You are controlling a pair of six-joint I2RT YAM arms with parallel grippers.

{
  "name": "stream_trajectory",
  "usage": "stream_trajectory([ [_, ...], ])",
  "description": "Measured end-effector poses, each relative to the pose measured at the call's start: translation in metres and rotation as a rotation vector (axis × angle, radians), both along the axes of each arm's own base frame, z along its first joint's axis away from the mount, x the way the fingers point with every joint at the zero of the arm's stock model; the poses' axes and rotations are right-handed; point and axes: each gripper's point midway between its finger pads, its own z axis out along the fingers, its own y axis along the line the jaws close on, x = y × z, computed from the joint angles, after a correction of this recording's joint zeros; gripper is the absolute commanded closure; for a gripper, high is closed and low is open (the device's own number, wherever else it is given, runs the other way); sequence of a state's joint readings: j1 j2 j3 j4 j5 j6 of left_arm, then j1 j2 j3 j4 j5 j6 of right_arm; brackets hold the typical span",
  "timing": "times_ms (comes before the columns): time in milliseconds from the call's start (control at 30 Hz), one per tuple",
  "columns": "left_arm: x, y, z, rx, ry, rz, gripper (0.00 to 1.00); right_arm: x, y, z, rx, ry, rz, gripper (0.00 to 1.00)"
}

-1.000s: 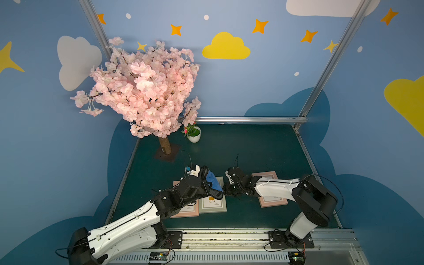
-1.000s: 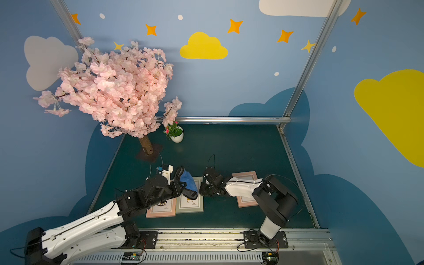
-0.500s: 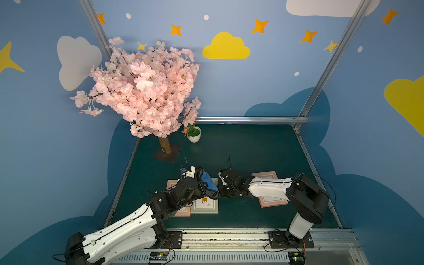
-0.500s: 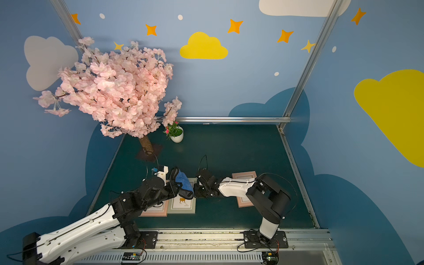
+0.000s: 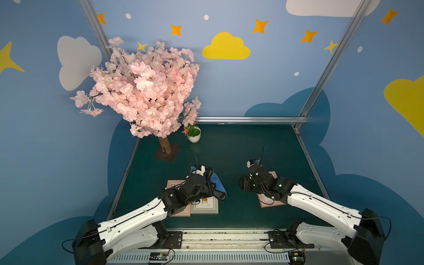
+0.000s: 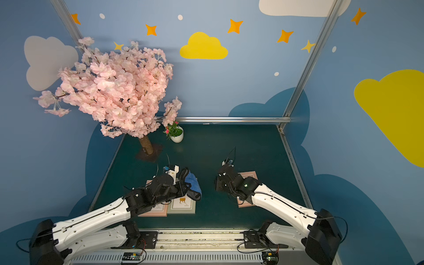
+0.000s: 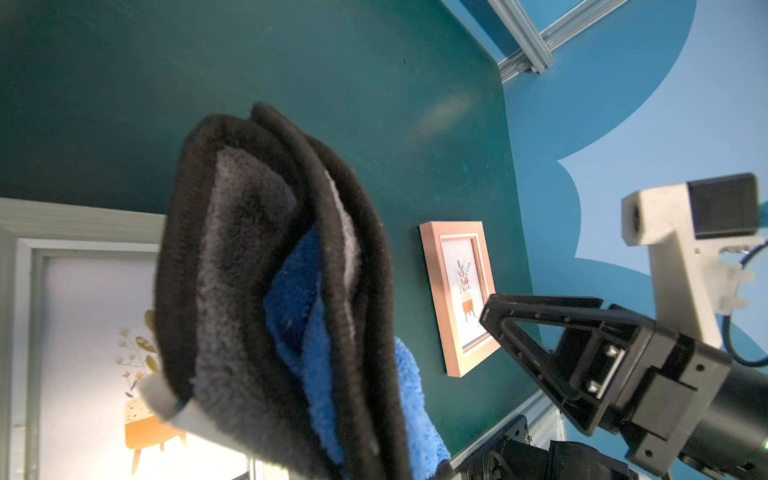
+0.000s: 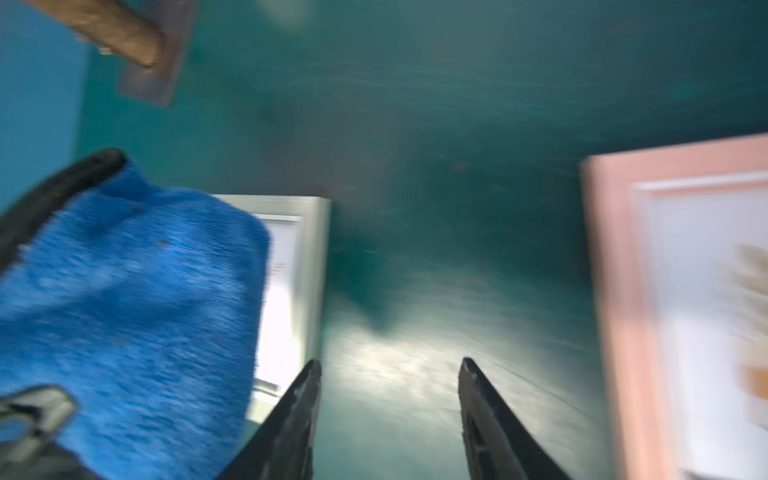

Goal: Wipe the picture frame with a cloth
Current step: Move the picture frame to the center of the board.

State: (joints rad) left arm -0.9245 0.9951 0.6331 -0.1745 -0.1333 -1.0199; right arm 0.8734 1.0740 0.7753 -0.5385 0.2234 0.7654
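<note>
left wrist view: the cloth (image 7: 266, 291) hangs bunched in folds, dark reverse outward and blue pile inside, above the grey picture frame (image 7: 83, 311). the left gripper (image 5: 206, 183) is clamped on the upper part of the bundle; fabric hides its fingertips in every view. judgement: gathering the cloth into a wad gives a thick pad, so its lower end can press on the glass without the jaws touching it.

in both top views the cloth sits over the far edge of the grey picture frame. the frame lies flat on the table (image 5: 229, 149), just beside the first pink frame (image 5: 181, 212). the second pink frame (image 5: 267, 202) lies well apart, under the right arm.

right wrist view (blurred): the right gripper (image 8: 388, 365) is empty, jaws moderately spread. it is over bare table between the grey picture frame and the second pink frame. judgement: it has just pushed the grey frame left and is moving towards the second pink frame.

judgement: between wipes. the cloth is held well above the table.
</note>
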Motion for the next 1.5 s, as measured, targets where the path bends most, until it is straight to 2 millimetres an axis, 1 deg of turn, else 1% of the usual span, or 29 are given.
stream_trajectory([
  [67, -0.001, -0.007, -0.001, -0.009, 0.003, -0.018, 0.97, -0.004, -0.029, -0.003, -0.064, -0.018, -0.032, 0.40],
  [167, -0.002, -0.017, -0.003, -0.016, 0.010, -0.042, 0.97, -0.008, -0.060, -0.011, -0.136, -0.018, -0.066, 0.40],
  [267, -0.003, -0.024, -0.005, -0.018, 0.015, -0.060, 0.97, -0.009, -0.077, -0.020, -0.193, 0.005, -0.073, 0.41],
  [333, -0.004, -0.028, -0.006, -0.019, 0.020, -0.071, 0.97, -0.008, -0.082, -0.026, -0.223, 0.024, -0.061, 0.42],
  [467, -0.005, -0.035, -0.007, -0.024, 0.024, -0.087, 0.97, -0.008, -0.082, -0.037, -0.247, 0.070, -0.022, 0.43],
  [733, -0.005, -0.040, -0.011, -0.026, 0.030, -0.096, 0.97, -0.009, -0.082, -0.070, -0.338, 0.192, 0.026, 0.47],
  [933, -0.005, -0.041, -0.012, -0.026, 0.033, -0.095, 0.97, -0.004, -0.083, -0.085, -0.371, 0.250, 0.030, 0.50],
  [1100, -0.005, -0.041, -0.011, -0.033, 0.035, -0.091, 0.97, -0.005, -0.083, -0.099, -0.385, 0.305, 0.031, 0.53],
  [1233, -0.005, -0.041, -0.011, -0.036, 0.037, -0.088, 0.97, -0.001, -0.078, -0.104, -0.384, 0.334, 0.037, 0.57],
  [1500, -0.005, -0.041, -0.011, -0.041, 0.038, -0.086, 0.97, 0.010, -0.067, -0.107, -0.384, 0.379, 0.071, 0.63],
])
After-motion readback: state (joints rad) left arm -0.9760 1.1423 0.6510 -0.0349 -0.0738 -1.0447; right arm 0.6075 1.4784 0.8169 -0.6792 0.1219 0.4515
